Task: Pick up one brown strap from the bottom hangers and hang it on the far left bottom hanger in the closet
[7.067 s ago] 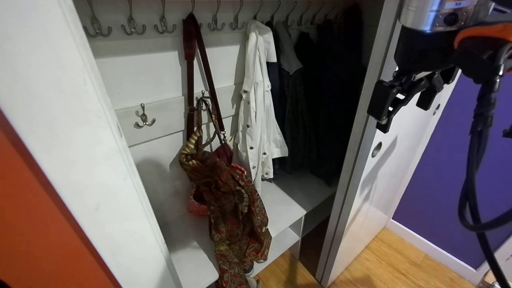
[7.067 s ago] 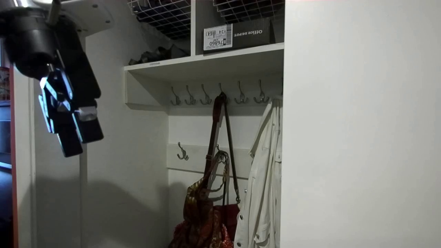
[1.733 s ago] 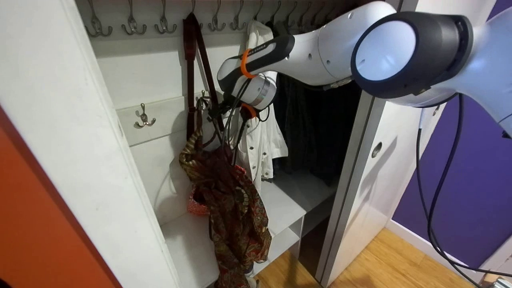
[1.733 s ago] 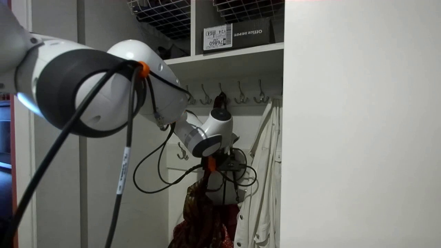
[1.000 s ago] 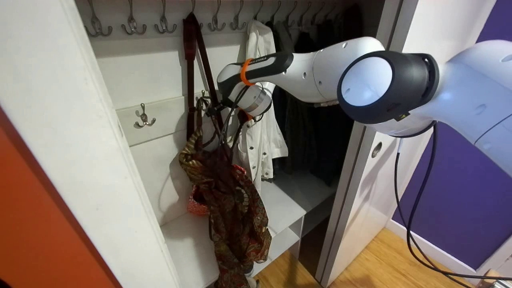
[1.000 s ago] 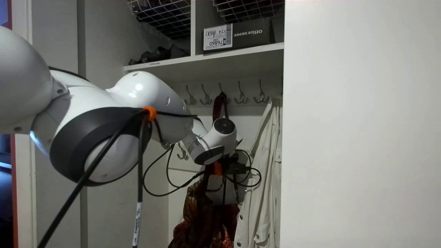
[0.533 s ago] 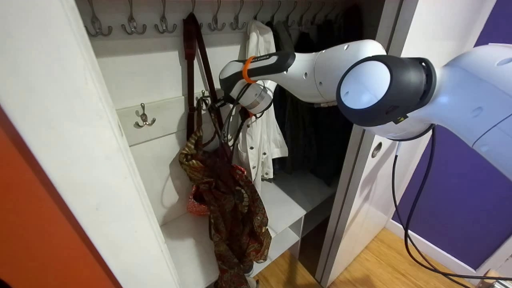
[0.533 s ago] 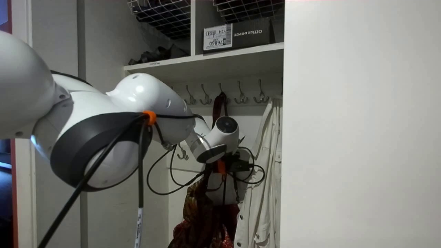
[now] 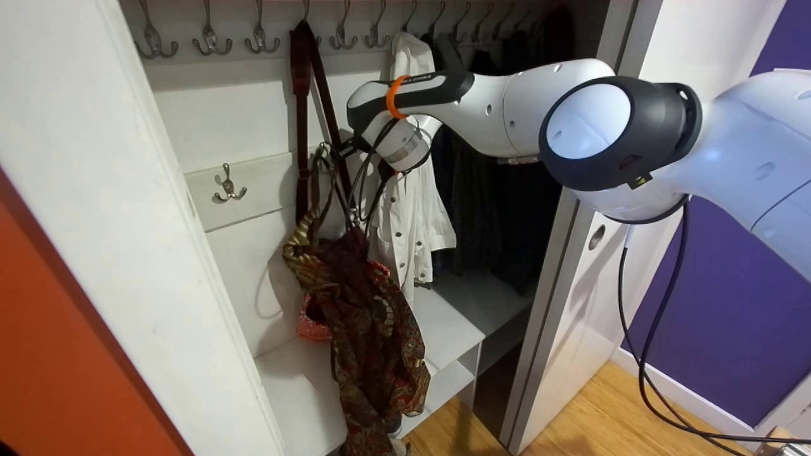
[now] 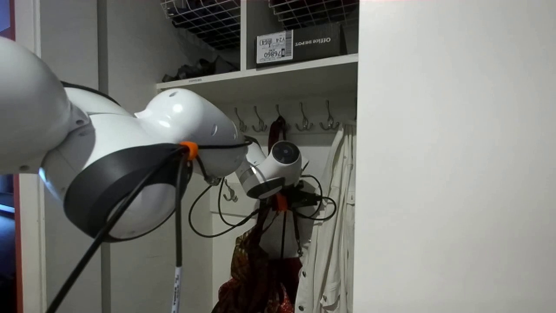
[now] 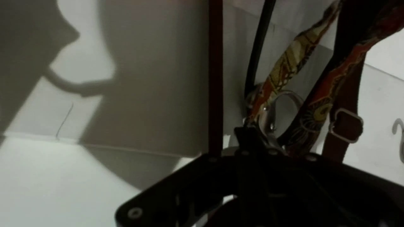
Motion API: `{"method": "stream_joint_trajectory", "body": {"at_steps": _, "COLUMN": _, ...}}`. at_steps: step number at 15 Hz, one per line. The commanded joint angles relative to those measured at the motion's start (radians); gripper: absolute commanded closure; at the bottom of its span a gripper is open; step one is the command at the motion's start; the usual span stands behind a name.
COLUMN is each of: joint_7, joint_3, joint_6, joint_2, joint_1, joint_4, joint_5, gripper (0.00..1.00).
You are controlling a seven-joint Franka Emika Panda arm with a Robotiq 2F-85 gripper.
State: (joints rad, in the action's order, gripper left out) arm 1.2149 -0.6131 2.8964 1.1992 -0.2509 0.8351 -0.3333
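Note:
In the wrist view, my gripper (image 11: 248, 130) is shut at the bottom hanger (image 11: 268, 121). A patterned brown strap (image 11: 290, 60) runs down to its fingertips and appears pinched there; the exact grip is dark. In an exterior view, this strap (image 9: 315, 183) stretches up from the floppy patterned bag (image 9: 374, 323), with my gripper (image 9: 347, 147) mostly hidden behind the wrist. Left of them, the far left bottom hanger (image 9: 229, 185) carries nothing on its white board inside the closet (image 9: 215, 114). That hanger (image 10: 230, 192) also shows beside the arm.
A long dark red strap (image 9: 301, 95) hangs from the top hook row and passes close beside the gripper; its strand (image 11: 215, 78) shows in the wrist view. A white jacket (image 9: 405, 215) hangs to the right. The closet's door frame (image 9: 557, 272) stands beneath the forearm.
My arm has come from outside into the closet, and the gripper, open several seconds ago, is shut. In the last half second the wrist rose slightly and the sagging strap loop drew tight.

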Motion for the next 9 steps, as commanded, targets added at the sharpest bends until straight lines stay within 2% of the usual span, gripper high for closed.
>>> {"method": "stream_joint_trajectory", "body": {"at_steps": 1, "joint_7": 0.122, "joint_3": -0.091, "joint_6": 0.039, "joint_2": 0.008, "joint_1": -0.036, "joint_4": -0.003, "joint_5": -0.005, "gripper": 1.0}}
{"method": "stream_joint_trajectory", "body": {"at_steps": 7, "joint_7": 0.336, "joint_3": -0.26, "joint_6": 0.062, "joint_2": 0.002, "joint_1": -0.111, "joint_4": 0.042, "joint_5": -0.006, "gripper": 1.0}}
{"method": "stream_joint_trajectory", "body": {"at_steps": 9, "joint_7": 0.376, "joint_3": -0.293, "joint_6": 0.047, "joint_2": -0.011, "joint_1": -0.137, "joint_4": 0.078, "joint_5": -0.008, "gripper": 1.0}}
